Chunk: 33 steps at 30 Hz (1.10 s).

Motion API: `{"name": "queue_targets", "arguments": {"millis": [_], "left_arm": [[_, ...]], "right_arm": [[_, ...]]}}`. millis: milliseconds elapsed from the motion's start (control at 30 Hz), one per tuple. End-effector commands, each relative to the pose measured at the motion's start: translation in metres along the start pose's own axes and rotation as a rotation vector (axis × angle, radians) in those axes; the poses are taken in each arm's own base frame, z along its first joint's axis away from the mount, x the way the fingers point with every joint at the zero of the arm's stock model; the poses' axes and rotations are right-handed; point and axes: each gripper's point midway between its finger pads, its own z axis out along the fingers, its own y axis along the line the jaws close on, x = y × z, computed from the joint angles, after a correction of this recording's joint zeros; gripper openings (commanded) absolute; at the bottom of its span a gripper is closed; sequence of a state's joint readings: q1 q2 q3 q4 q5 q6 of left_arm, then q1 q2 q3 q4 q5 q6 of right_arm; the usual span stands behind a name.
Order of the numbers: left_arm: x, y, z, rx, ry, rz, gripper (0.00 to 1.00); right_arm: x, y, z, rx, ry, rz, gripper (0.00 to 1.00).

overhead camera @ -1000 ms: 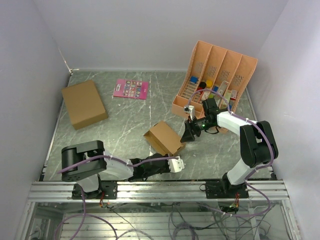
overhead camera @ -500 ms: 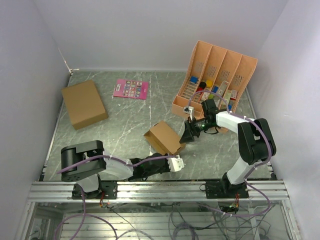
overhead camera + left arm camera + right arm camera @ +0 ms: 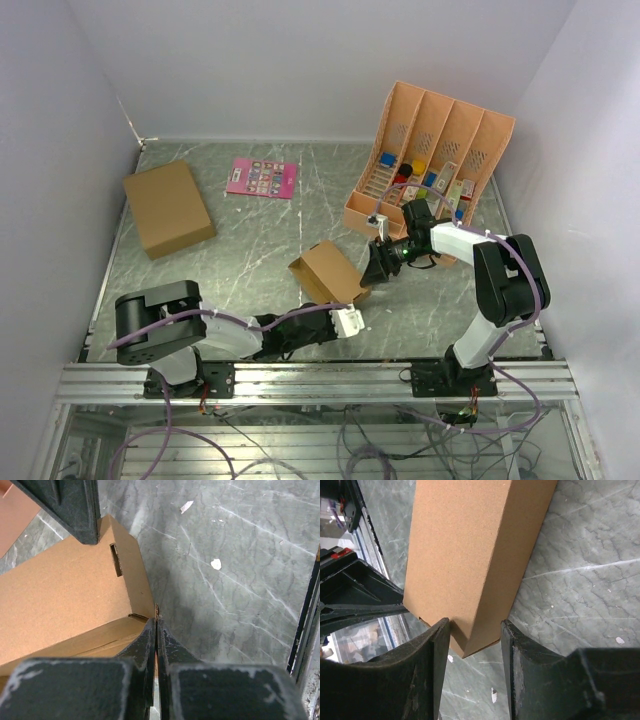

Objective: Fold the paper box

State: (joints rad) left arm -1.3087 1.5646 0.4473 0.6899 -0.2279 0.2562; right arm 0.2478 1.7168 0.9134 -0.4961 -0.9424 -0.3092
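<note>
The paper box (image 3: 328, 272) is a small brown carton lying on the marble table, mid-front. My left gripper (image 3: 350, 308) reaches in low from the left and is shut on a thin flap edge at the carton's near right corner (image 3: 158, 611). In the left wrist view the carton's top panel (image 3: 65, 595) with a slot lies left of my fingers. My right gripper (image 3: 370, 272) straddles the carton's right end corner (image 3: 465, 545). Its jaws stand open, the left finger (image 3: 437, 645) against the cardboard, the right finger (image 3: 512, 650) a little clear of it.
A larger brown cardboard box (image 3: 168, 207) lies at the back left. A pink card (image 3: 262, 177) lies behind the middle. An orange slotted organizer (image 3: 430, 150) with small items stands back right, just behind my right arm. The metal rail (image 3: 320, 380) marks the table's front edge.
My right gripper's jaws have narrowed around the carton's corner. My left gripper has stayed shut on the flap and shifted slightly left and up. The carton has barely moved.
</note>
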Motion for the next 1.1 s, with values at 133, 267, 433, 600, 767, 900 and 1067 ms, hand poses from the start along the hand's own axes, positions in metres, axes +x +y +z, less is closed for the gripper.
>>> {"name": "queue_targets", "arguments": {"millis": [133,267,433,600,767,900,1067], "left_arm": [[-0.008,0.006,-0.006,-0.017,-0.046,-0.063,0.07],[-0.009,0.008,-0.007,-0.020,-0.050,-0.074,0.07],[-0.007,0.008,-0.008,-0.022,-0.047,-0.096,0.07],[-0.006,0.009,-0.007,-0.026,-0.049,-0.117,0.07],[-0.002,0.010,-0.008,-0.025,-0.047,-0.149,0.07],[-0.001,0.010,-0.009,-0.027,-0.047,-0.161,0.07],[0.000,0.011,-0.011,-0.035,-0.050,-0.166,0.07]], "right_arm": [[0.003,-0.018,0.001,0.072,0.018,-0.004,0.43],[0.003,-0.020,0.001,0.079,0.021,-0.003,0.43],[0.004,-0.023,0.002,0.090,0.028,0.002,0.43],[0.005,-0.024,0.002,0.097,0.034,0.004,0.43],[0.007,-0.026,0.003,0.105,0.041,0.006,0.43],[0.007,-0.027,0.003,0.110,0.043,0.006,0.43],[0.008,-0.028,0.003,0.113,0.047,0.007,0.43]]}}
